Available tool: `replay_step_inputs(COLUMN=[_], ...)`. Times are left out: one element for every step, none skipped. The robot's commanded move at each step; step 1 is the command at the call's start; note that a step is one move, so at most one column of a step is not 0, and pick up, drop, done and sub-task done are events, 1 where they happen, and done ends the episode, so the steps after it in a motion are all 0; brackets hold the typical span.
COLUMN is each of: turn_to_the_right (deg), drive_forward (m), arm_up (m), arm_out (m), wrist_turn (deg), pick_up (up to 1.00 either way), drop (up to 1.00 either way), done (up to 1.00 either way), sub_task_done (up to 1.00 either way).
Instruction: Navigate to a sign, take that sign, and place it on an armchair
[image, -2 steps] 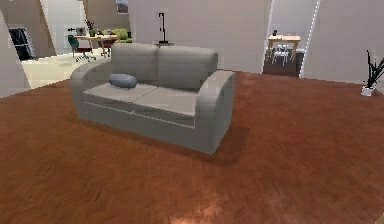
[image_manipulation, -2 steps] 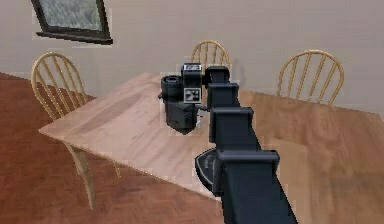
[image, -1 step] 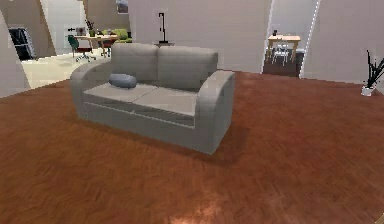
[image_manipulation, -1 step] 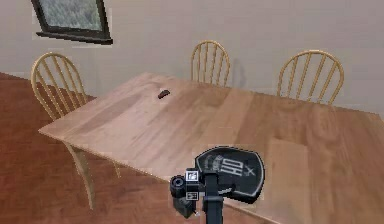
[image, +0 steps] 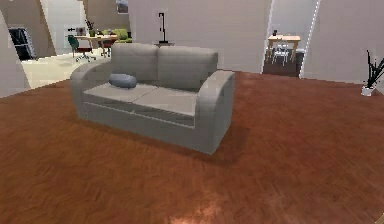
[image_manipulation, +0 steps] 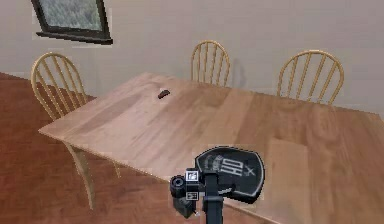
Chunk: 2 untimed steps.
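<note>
A dark, flat, rounded sign (image_manipulation: 232, 166) with white marks shows over the near edge of a wooden table (image_manipulation: 140, 120) in the arm side view. The arm rises from the bottom edge just beneath it, with its two white squares beside the gripper (image_manipulation: 207, 183). The gripper's far end is lost against the sign and the tabletop, so I cannot tell whether it holds anything. In the forward view a grey two-seat sofa (image: 155, 90) with a blue-grey cushion (image: 122, 81) stands on the red-brown wood floor.
Three spindle-back wooden chairs (image_manipulation: 57, 82) (image_manipulation: 210, 62) (image_manipulation: 311, 76) ring the table, a small dark object (image_manipulation: 163, 94) lies on it, and a dark-framed window is in the wall. Behind the sofa are a floor lamp (image: 161, 28), doorways to rooms with tables, and a plant (image: 372, 75).
</note>
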Motion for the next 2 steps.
replay_step_inputs(turn_to_the_right=[0.0, 0.0], drive_forward=[0.0, 0.0], arm_up=[0.1, 0.18], arm_out=[0.0, 0.0], wrist_turn=[0.0, 0.0], pick_up=[0.0, 0.0], drop=[0.0, 0.0], done=[0.0, 0.0], sub_task_done=[0.0, 0.0])
